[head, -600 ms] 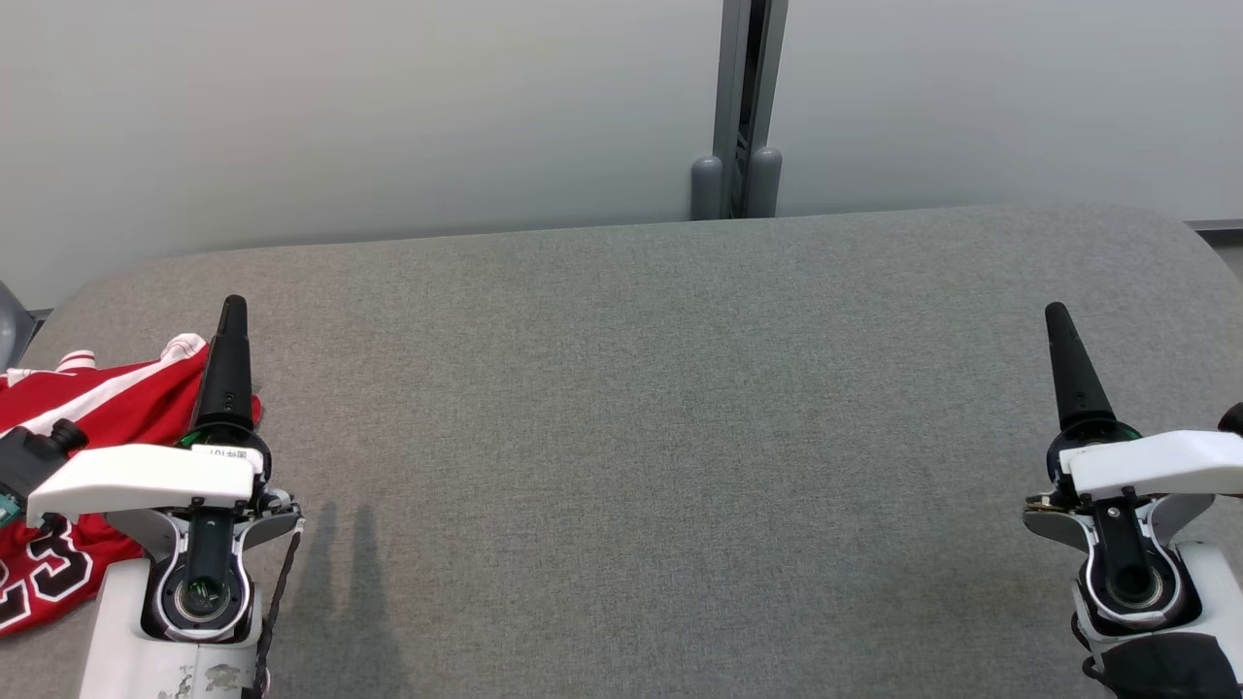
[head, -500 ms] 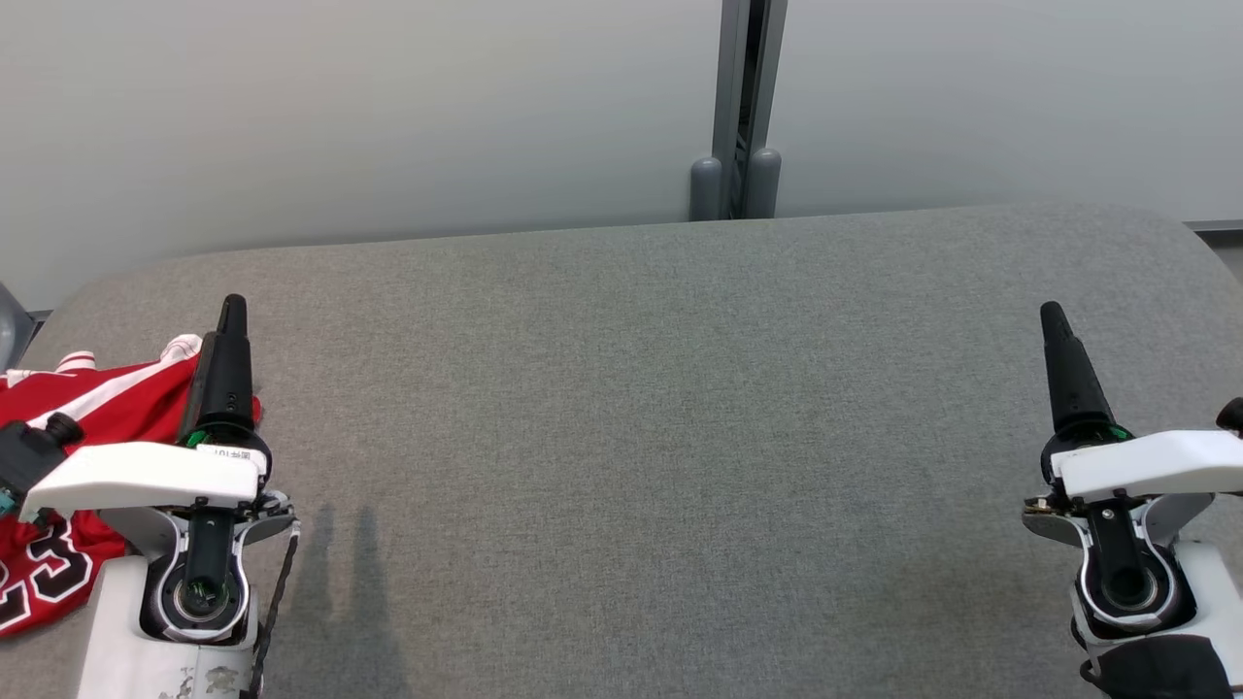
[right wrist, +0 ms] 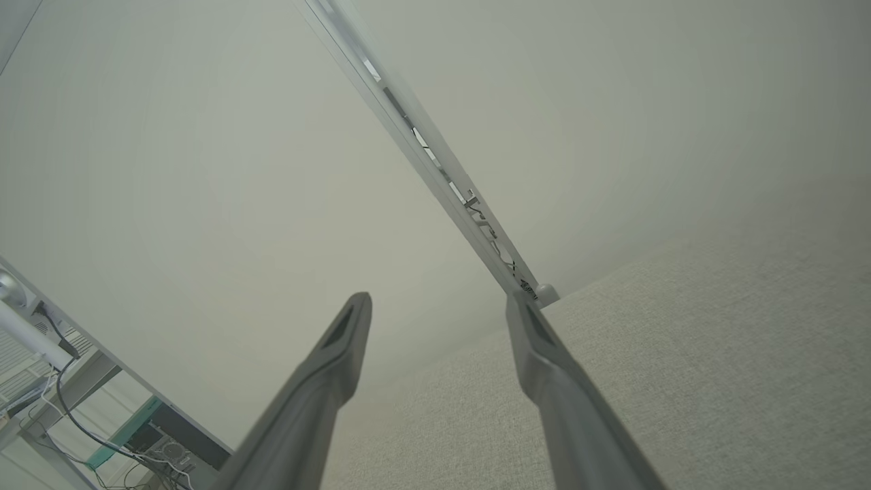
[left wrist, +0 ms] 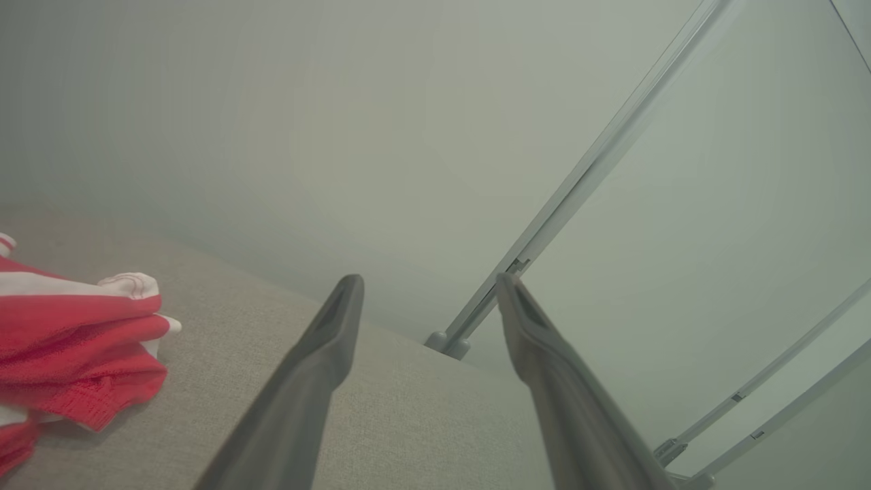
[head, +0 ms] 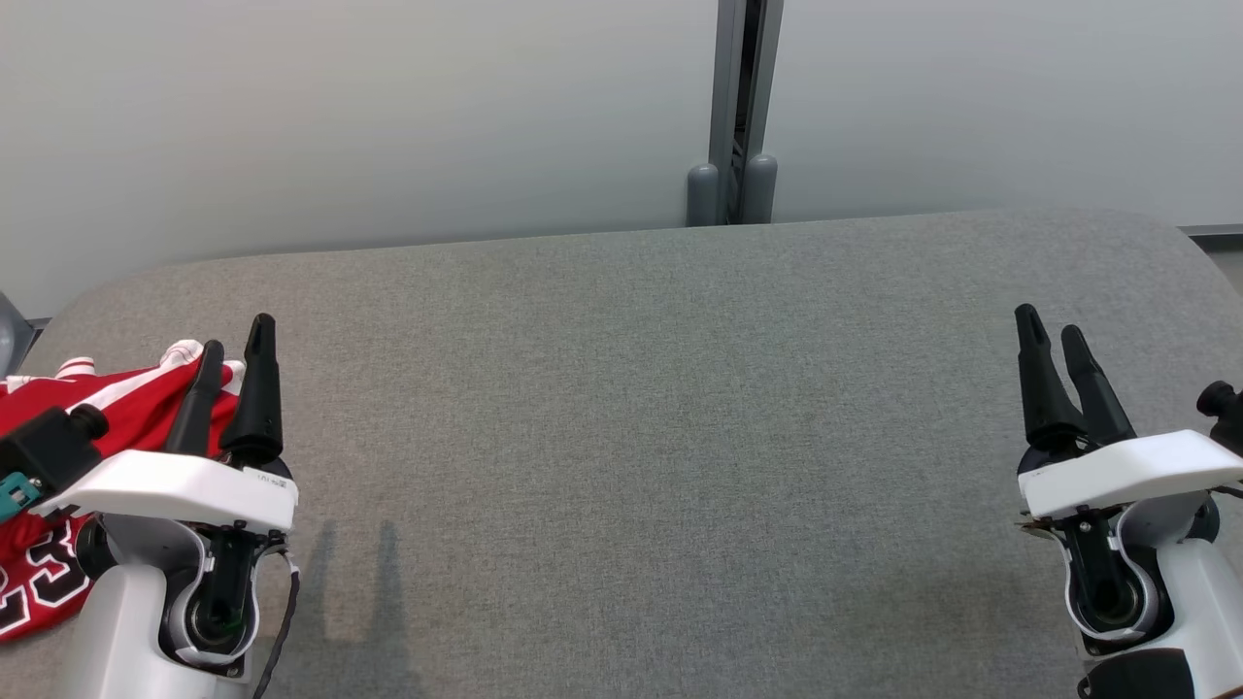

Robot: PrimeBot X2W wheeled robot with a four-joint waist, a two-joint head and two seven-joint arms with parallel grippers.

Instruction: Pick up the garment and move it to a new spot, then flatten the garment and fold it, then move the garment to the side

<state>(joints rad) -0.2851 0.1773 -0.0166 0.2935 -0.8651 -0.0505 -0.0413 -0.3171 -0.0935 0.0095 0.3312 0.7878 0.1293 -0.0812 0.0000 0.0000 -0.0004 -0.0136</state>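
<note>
Head view: the red jersey (head: 117,403) lies crumpled at the lower left edge of the grey upholstered table (head: 621,437). The left gripper (head: 236,340) hovers at its near corner, jaws spread. The right gripper (head: 1049,327), also spread, is far off at the lower right.

Left wrist view: the jersey (left wrist: 68,327) sits left of the fingers, not between them. Best to swing leftward, dip, and pinch a thick fold rather than the hem.

Right wrist view: the fingers stand apart above bare table; this arm should wait.
</note>
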